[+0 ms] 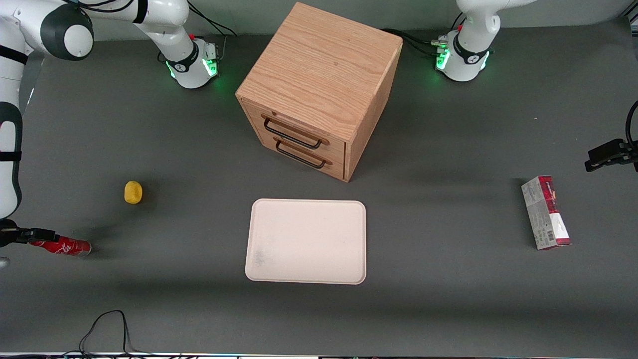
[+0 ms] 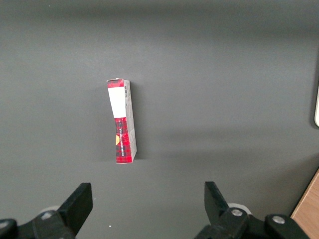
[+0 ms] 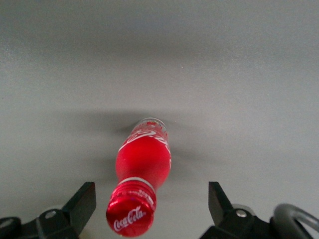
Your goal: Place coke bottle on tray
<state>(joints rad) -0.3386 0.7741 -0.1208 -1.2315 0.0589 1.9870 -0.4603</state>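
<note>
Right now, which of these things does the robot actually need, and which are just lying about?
Needed for the job:
- coke bottle, at the working arm's end of the table
- tray, in front of the drawer cabinet
- end effector, open, fingers astride the bottle's cap

Just lying about:
- wooden drawer cabinet
- small yellow object
- red-and-white carton, toward the parked arm's end

glossy red coke bottle [image 3: 143,158] with white script; cream tray [image 1: 306,241], faint grey smudge.
</note>
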